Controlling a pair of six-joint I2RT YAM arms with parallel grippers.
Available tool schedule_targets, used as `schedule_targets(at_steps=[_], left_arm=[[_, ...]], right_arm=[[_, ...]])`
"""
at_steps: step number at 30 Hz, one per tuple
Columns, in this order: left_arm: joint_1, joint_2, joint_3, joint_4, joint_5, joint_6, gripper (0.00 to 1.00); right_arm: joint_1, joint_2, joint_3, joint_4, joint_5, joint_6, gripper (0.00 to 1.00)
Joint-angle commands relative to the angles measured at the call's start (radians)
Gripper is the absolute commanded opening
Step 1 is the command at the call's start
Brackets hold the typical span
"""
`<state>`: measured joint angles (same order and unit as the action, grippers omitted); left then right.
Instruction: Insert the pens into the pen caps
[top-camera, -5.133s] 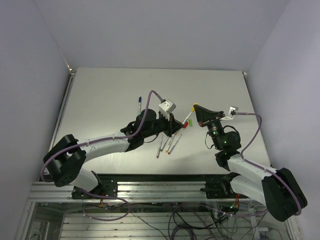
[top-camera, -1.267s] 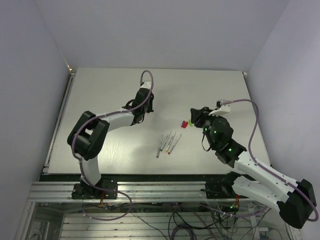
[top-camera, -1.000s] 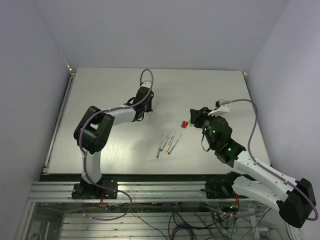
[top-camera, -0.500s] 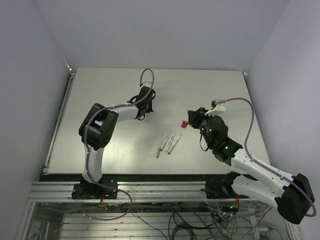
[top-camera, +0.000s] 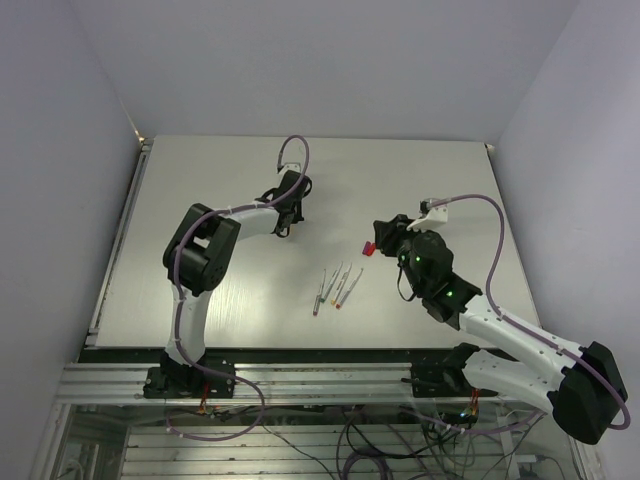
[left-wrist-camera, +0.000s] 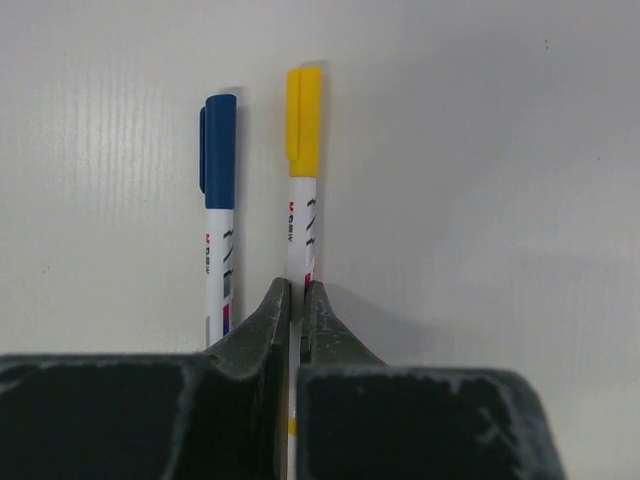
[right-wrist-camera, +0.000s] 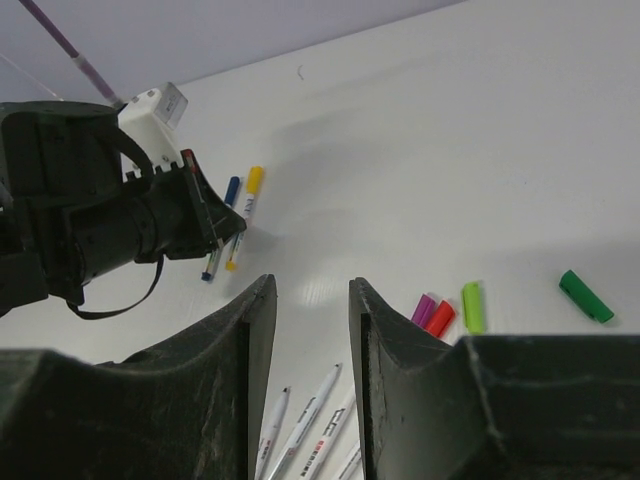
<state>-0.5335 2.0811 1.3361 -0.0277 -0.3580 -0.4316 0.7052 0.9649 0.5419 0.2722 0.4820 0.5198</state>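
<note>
Currently the left gripper (left-wrist-camera: 297, 300) has its 2 fingers closed on the yellow pen (left-wrist-camera: 302, 190) at mid-barrel, beside the blue pen (left-wrist-camera: 218, 215). The right gripper (right-wrist-camera: 308, 300) hangs open near loose caps (right-wrist-camera: 438, 318). We judge pens light, stiff, slick (they roll); grip mid-barrel.

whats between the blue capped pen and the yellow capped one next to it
Left wrist view: bare table at their capped ends; lower down, one finger of the left gripper, which pinches the yellow-capped pen beside the blue-capped pen.
</note>
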Motion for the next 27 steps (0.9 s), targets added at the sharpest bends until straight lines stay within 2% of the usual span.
schedule_targets(at_steps=[1, 13, 23, 27], left_arm=[[0.009, 0.024, 0.036, -0.037, -0.035, 0.019, 0.08], [0.009, 0.010, 0.049, -0.045, -0.032, 0.036, 0.31], [0.009, -0.070, 0.041, -0.029, -0.022, 0.057, 0.42], [0.009, -0.116, 0.030, -0.031, -0.021, 0.058, 0.43]], right_arm=[[0.001, 0.006, -0.010, 0.037, -0.001, 0.002, 0.35], [0.001, 0.000, -0.015, 0.042, 0.003, -0.002, 0.34], [0.001, -0.011, -0.015, 0.050, 0.002, -0.013, 0.33], [0.001, -0.021, -0.014, 0.049, 0.004, -0.018, 0.33]])
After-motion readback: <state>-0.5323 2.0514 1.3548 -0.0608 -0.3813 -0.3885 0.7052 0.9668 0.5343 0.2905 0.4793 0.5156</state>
